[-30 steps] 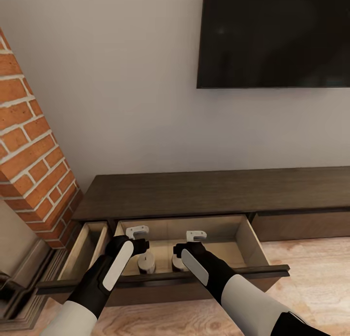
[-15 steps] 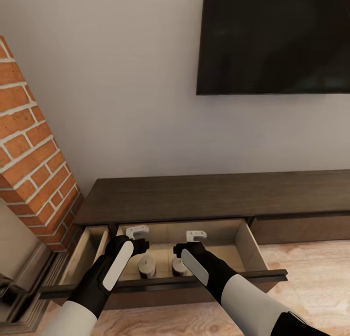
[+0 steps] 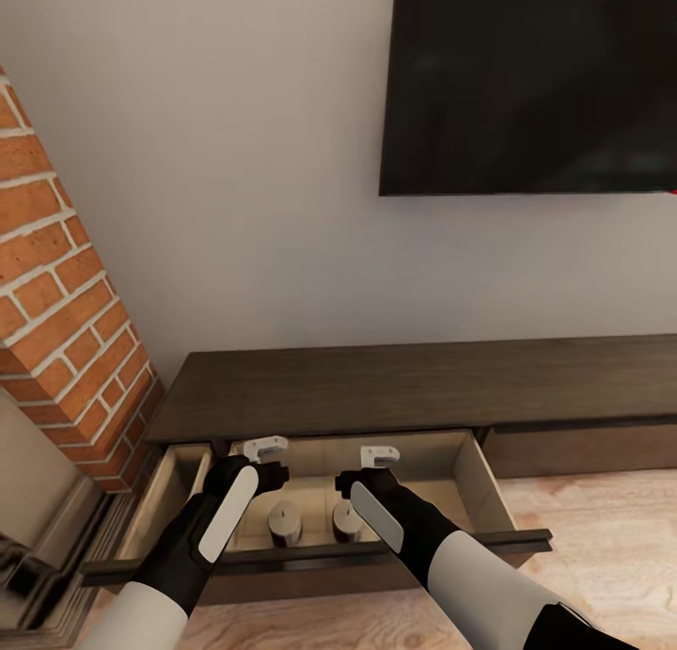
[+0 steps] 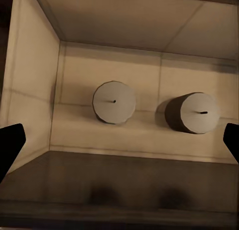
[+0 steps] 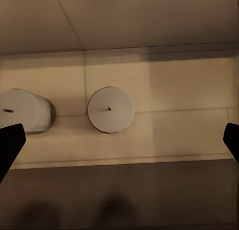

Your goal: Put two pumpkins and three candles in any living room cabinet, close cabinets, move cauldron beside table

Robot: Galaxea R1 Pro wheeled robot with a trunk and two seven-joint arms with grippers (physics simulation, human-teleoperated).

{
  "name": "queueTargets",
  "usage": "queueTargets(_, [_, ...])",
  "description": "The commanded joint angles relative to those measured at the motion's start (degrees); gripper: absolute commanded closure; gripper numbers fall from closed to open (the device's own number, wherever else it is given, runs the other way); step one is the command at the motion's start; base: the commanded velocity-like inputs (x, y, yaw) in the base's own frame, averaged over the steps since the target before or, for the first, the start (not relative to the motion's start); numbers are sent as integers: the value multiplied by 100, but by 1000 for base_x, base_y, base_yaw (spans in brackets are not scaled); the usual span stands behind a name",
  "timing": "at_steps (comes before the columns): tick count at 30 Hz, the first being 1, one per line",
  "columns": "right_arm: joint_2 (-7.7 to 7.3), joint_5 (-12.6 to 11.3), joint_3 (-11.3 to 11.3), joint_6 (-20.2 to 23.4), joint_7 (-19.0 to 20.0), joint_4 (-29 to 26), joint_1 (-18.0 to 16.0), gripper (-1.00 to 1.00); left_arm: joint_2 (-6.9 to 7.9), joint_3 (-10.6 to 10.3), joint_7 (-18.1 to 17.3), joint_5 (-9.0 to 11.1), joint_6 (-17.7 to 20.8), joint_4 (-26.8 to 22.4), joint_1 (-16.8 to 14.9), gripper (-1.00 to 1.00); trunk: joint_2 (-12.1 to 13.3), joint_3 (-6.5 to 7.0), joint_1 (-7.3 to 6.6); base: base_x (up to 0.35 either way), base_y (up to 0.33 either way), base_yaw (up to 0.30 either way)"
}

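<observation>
We face a long dark cabinet [image 3: 414, 377] with one drawer [image 3: 489, 481] pulled out. Our left end effector [image 3: 264, 448] and right end effector [image 3: 379, 456] hover over it, both spread open and empty. Inside stand two candles [image 3: 284, 523] just beside each other: likely light, stiff, smooth; grip their sides.

- The cabinet [image 3: 414, 377] is dark brown wood; its open drawer [image 3: 480, 462] is pale beige inside.
- Two candles [image 3: 284, 522] [image 3: 346, 518] are grey-tan with dark wicks.
- The brick column [image 3: 66, 293] is orange-red with pale mortar lines.
- The television [image 3: 531, 81] is black, the wall [image 3: 235, 161] light grey.
- The floor [image 3: 611, 556] is light wood grain.
- The arms are black and white.
</observation>
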Motion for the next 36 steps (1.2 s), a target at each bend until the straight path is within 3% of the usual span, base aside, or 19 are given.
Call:
queueTargets(1, [0, -27, 16, 18, -41, -4, -6, -100, 2, -7, 60, 60, 7, -4, -4, -100, 39, 13, -23, 0, 0, 0])
queueTargets(36, [0, -30, 14, 18, -41, 3, -6, -100, 4, -16, 64, 48, 6, -1, -4, -100, 1443, 642, -792, 0, 0, 0])
